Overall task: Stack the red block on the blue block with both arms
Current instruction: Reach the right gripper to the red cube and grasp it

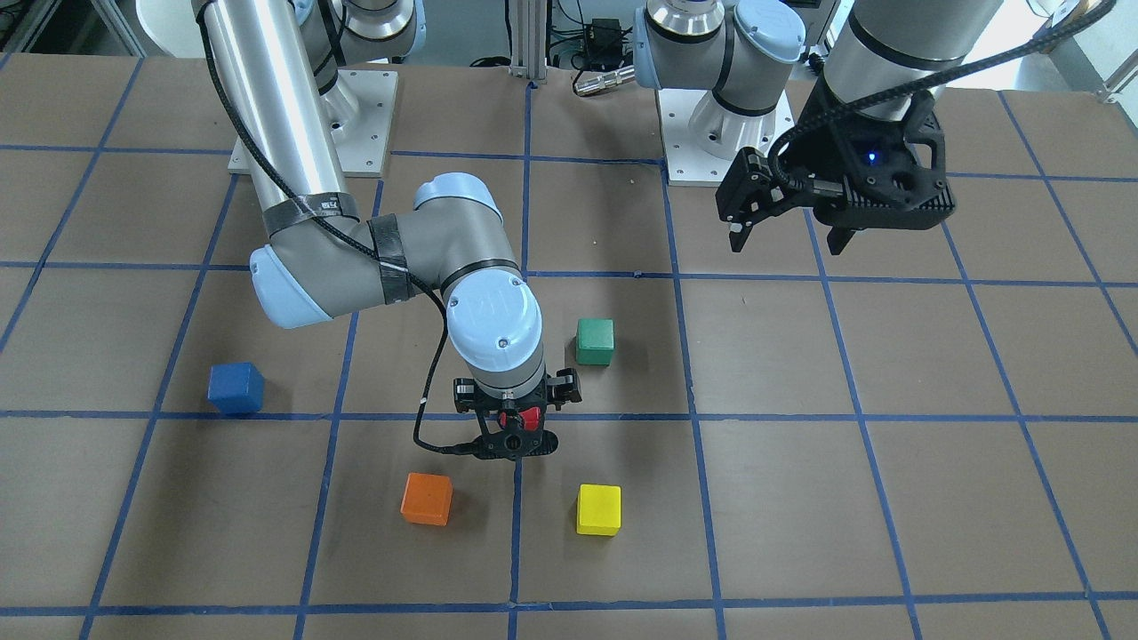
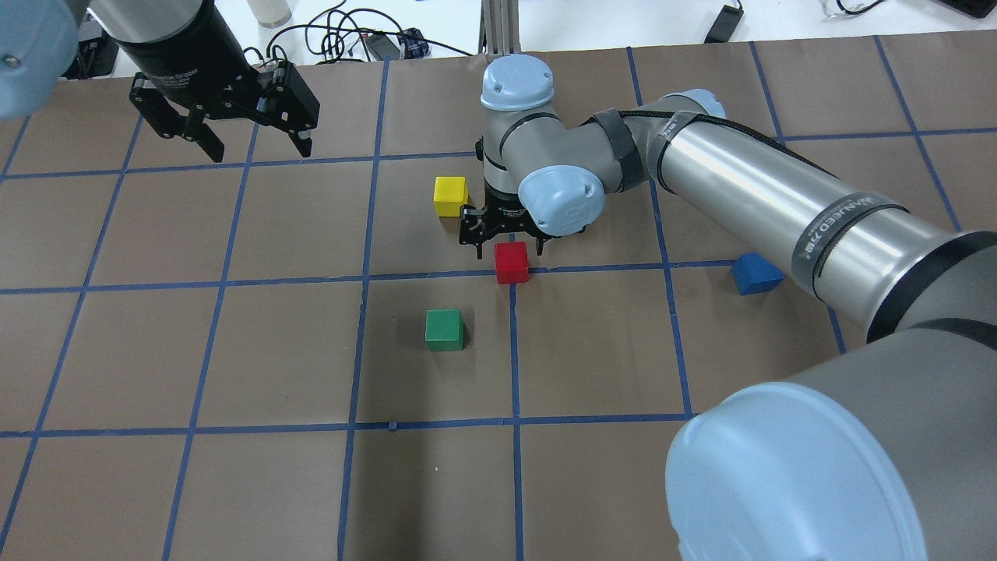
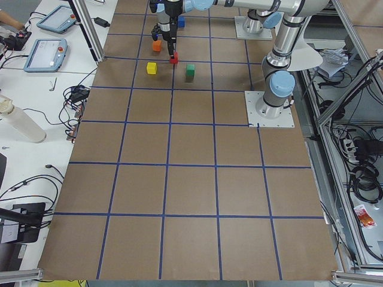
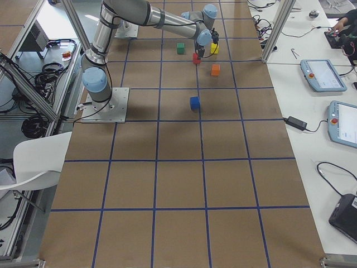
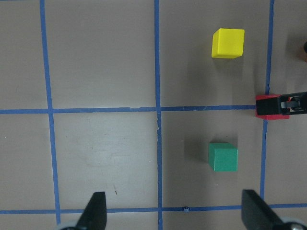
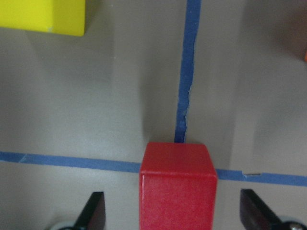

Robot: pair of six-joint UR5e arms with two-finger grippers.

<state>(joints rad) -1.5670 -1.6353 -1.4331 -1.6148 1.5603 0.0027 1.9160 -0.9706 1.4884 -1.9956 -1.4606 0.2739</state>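
- Red matte faces, likely painted wood: the red block [image 1: 531, 416] shows between the spread fingers of the right gripper [image 1: 516, 425]. The blue block [image 1: 236, 388] sits well apart at its 9 o'clock.
- Overhead, the left gripper [image 2: 257, 148] hangs open and empty, at 10 o'clock from the red block.
- Right wrist: the jaws flank its side faces without touching. We judge it light and rigid, best pinched squarely there.

Bright, even overhead light fills every view. A soft shadow lies left of the green cube [image 5: 223, 157]. Glare streaks the right arm [image 2: 748, 187]. The close-up red block [image 6: 177, 187] looks slightly soft.
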